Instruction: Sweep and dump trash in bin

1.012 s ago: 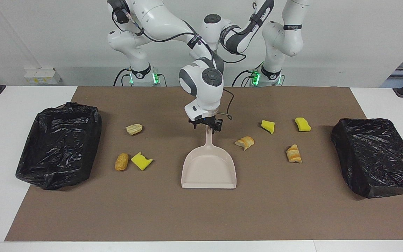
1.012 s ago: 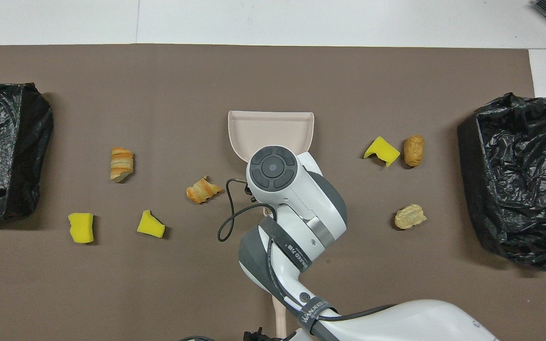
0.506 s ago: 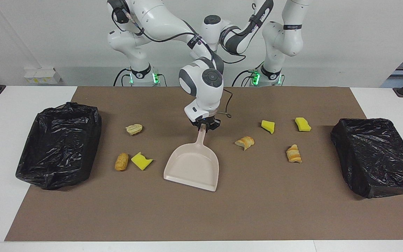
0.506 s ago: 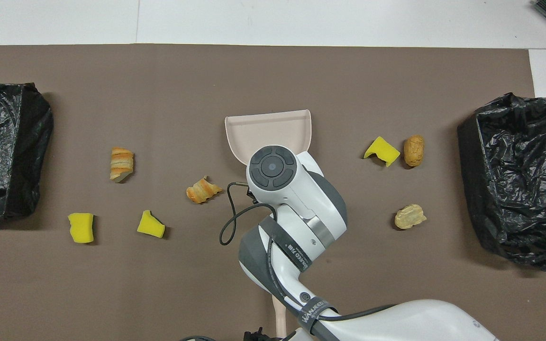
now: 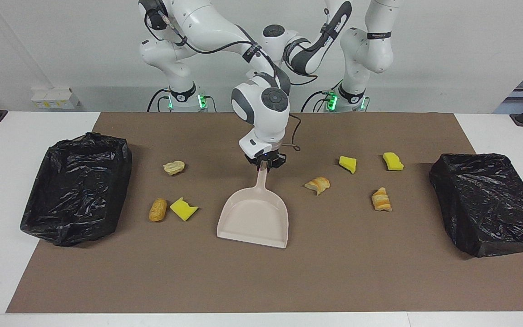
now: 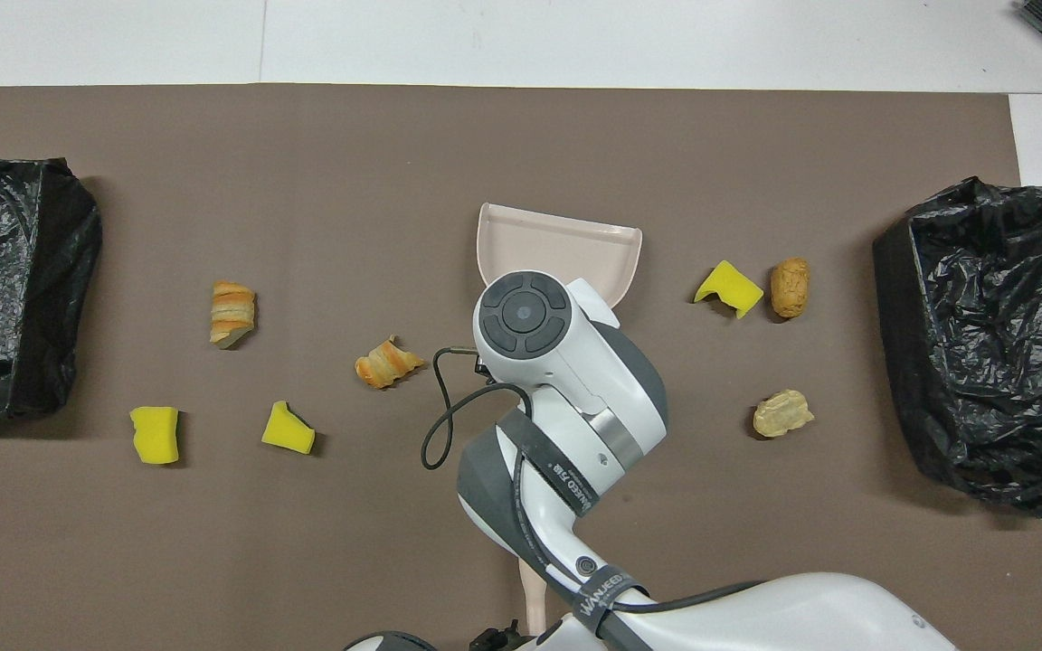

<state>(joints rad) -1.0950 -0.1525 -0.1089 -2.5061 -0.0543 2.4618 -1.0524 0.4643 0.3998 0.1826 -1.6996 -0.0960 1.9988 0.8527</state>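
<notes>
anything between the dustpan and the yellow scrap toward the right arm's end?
Nothing visible. The right gripper holds the dustpan by its handle; bare mat lies between its pan and the yellow scrap.

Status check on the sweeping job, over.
Right gripper shut on dustpan handle, mid-mat. Left gripper low at the robots' edge, state unclear. Seven scraps lie loose, none in the pan or the bins. Nothing blocking.
</notes>
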